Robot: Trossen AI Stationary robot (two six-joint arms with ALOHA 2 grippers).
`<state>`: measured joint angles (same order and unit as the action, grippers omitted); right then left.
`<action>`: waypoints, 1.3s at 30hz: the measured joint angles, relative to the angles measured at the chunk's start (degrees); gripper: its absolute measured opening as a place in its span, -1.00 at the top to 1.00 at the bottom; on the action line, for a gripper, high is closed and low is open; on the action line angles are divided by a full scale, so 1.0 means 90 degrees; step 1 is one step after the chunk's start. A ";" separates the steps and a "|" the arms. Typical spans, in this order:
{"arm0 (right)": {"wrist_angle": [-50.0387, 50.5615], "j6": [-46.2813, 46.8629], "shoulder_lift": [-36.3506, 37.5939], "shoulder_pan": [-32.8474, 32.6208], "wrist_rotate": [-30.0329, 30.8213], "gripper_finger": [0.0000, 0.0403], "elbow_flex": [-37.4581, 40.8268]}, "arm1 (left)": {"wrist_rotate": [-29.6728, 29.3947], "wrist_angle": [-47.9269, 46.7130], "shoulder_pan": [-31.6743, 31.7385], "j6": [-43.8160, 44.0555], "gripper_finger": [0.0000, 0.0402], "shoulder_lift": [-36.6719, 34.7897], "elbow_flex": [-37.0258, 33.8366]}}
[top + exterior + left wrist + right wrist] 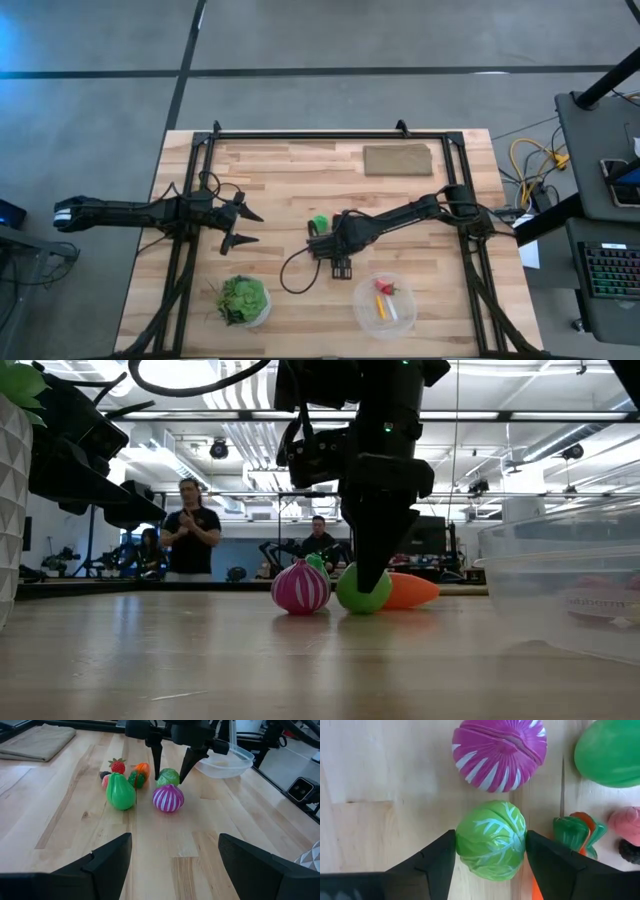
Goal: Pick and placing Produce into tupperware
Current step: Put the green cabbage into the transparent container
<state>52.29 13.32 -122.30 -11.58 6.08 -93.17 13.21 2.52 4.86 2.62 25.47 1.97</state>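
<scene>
A green toy cabbage (490,840) lies on the wooden table among other produce: a magenta striped onion (499,752), a green pear (120,791), a strawberry (117,766) and an orange carrot (410,590). My right gripper (490,845) points straight down over the cabbage with a finger on either side of it. The clear round tupperware (358,300) stands near the front edge with a red and a yellow piece inside. My left gripper (245,227) waits open at the table's left, touching nothing. My right gripper pinches the green cabbage by two opposite sides (461,845) between its two fingers. The fingers (156,762) come from above, pointing down. The cabbage's underside rests on the table (362,600), next to the onion and the carrot.
A white bowl of leafy greens (243,300) stands at the front left. A folded brown cloth (397,159) lies at the far side. Black frame rails run along the table's left, right and far edges. People stand in the room beyond the table.
</scene>
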 joint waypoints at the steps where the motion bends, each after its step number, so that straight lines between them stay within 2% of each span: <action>1: 0.0089 0.0038 0.0005 0.0001 -0.0005 -0.10 -0.0022 | 0.0001 0.0001 0.0000 0.0000 -0.41 0.0000 0.0001; 6: 0.0862 0.0337 0.0066 -0.0002 -0.0068 -0.11 -0.0376 | 0.0002 0.0001 -0.0002 -0.0001 -0.41 0.0000 -0.0001; 11: 0.1772 0.0373 0.0206 -0.0177 -0.0170 -0.10 -0.1172 | 0.0001 0.0001 0.0000 0.0000 -0.41 0.0000 -0.0001; 18: 0.3161 0.0898 0.0226 -0.0745 -0.0271 -0.10 -0.2254 | 0.0002 -0.0001 0.0000 0.0001 -0.41 0.0000 -0.0001; 23: 0.3824 0.1822 0.0238 -0.1320 -0.0646 -0.10 -0.2432 | 0.0001 0.0001 0.0000 -0.0001 -0.41 0.0000 0.0000; 28: 0.3779 0.3191 0.0288 -0.1917 -0.0688 -0.10 -0.2327 | 0.0001 0.0001 -0.0002 0.0001 -0.41 0.0000 -0.0001; 34: 0.3248 0.4603 0.0287 -0.2409 -0.0079 -0.10 -0.2058 | 0.0001 0.0001 -0.0001 -0.0001 -0.41 0.0000 -0.0001; 39: 0.2526 0.5271 0.0270 -0.2422 -0.0349 -0.10 -0.1265 | 0.0002 0.0001 0.0000 0.0000 -0.41 0.0000 0.0000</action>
<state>75.02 60.76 -119.87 -33.38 2.93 -104.55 13.23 2.52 4.86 2.62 25.47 1.97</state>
